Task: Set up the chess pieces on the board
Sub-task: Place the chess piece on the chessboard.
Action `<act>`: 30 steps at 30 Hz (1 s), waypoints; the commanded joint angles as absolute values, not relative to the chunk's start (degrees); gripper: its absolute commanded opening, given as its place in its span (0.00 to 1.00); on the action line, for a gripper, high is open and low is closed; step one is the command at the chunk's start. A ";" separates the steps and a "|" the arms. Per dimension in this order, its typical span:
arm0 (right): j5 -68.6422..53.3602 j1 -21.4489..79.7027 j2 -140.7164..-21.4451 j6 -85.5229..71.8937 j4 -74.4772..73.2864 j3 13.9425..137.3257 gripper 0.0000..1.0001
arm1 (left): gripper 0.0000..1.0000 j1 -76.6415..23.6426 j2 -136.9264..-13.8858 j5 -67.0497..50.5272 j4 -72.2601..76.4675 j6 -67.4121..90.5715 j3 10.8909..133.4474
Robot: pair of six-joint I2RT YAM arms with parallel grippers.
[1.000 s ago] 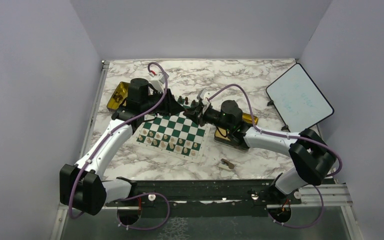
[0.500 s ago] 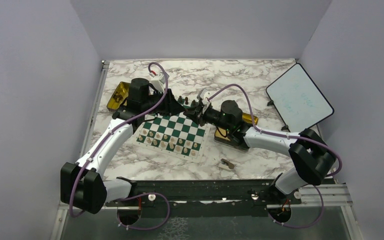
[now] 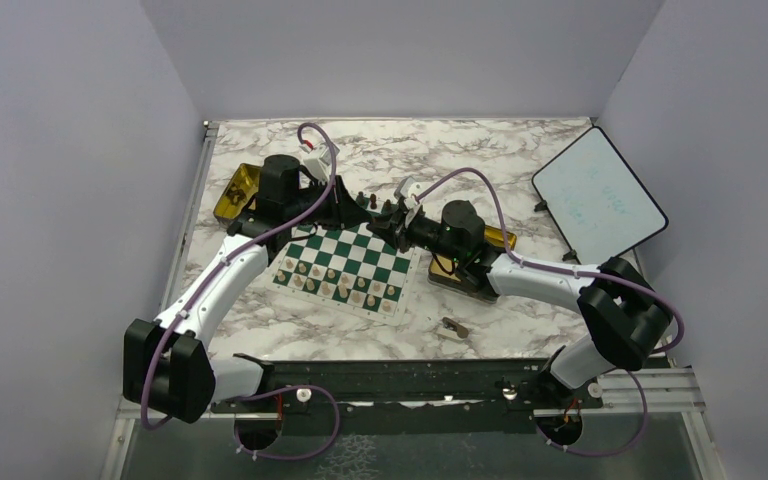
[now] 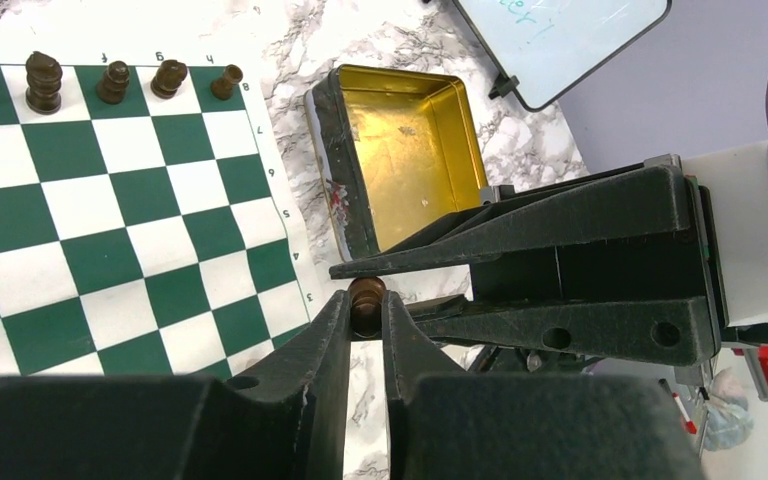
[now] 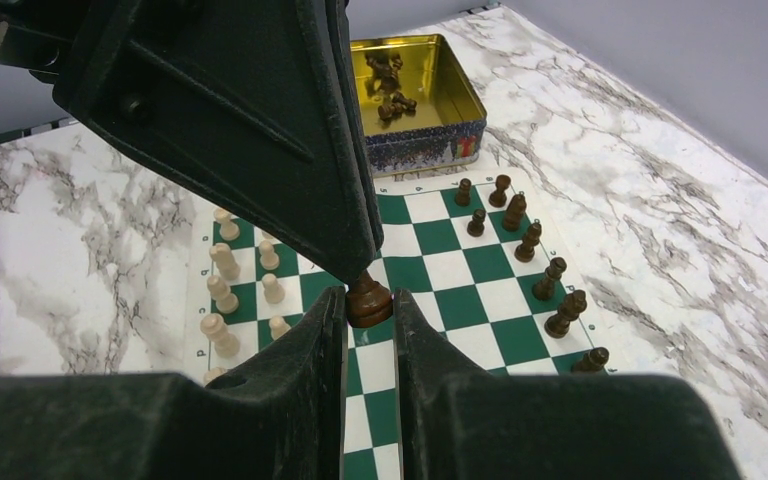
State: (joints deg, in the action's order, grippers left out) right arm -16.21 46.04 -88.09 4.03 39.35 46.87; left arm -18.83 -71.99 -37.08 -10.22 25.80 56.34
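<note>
Dark brown chess piece (image 5: 368,297) was clenched by left gripper (image 4: 365,310) and right gripper (image 5: 368,312) together above the board's (image 3: 351,256) one o'clock corner; we judged one should loosen slowly, without tugging.

The tin (image 4: 400,150) is glossy gold metal, the chess pieces (image 4: 43,80) smooth turned wood, the board (image 4: 110,200) matt, the table (image 4: 360,30) marble-patterned.

Not much moved, honestly. My left arm (image 3: 222,285) shuffled a touch further in over the last second (the elbow end shifted with it), and my left pincer (image 4: 365,306) squeezed in onto the dark brown chess piece (image 4: 365,295).
</note>
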 commanded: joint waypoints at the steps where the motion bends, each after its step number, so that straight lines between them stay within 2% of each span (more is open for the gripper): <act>1: -16.01 46.41 -88.63 3.52 40.97 47.94 0.01 | 0.14 -18.81 -71.38 -38.08 -7.89 26.55 56.08; 3: -15.93 46.40 -88.65 3.32 40.62 47.86 0.09 | 0.13 -18.81 -71.25 -37.13 -8.31 26.26 56.27; 4: -15.60 46.40 -88.59 2.96 40.66 47.61 0.15 | 0.13 -18.81 -71.29 -36.64 -8.56 25.94 56.52; 7: -13.59 46.41 -87.89 1.71 41.42 46.23 0.44 | 0.12 -18.85 -71.76 -34.74 -9.73 24.65 57.41; 10: -12.04 46.34 -86.36 0.59 42.98 43.96 0.63 | 0.12 -18.90 -72.53 -32.97 -10.85 23.37 58.59; 11: -11.82 46.35 -85.68 0.43 43.08 43.30 0.74 | 0.13 -18.90 -72.82 -32.08 -11.30 22.85 59.08; 12: -11.60 46.38 -84.93 0.29 42.95 42.79 0.90 | 0.12 -18.90 -73.09 -30.95 -11.79 22.20 59.59; 13: -11.14 46.40 -84.13 0.19 42.72 42.21 0.99 | 0.12 -18.96 -73.50 -29.61 -12.39 21.44 60.12; 23: -1.28 46.36 -70.89 -3.79 39.65 34.86 1.00 | 0.13 -20.61 -81.94 -10.32 -18.28 13.96 67.18; 30: 8.55 46.33 -60.74 -4.22 30.37 33.64 1.00 | 0.13 -21.70 -91.01 0.96 -19.20 12.76 72.90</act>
State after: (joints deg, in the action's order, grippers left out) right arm 0.73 46.06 -64.90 -3.86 35.59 34.48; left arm -21.15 -86.91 -9.58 -17.80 14.70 69.01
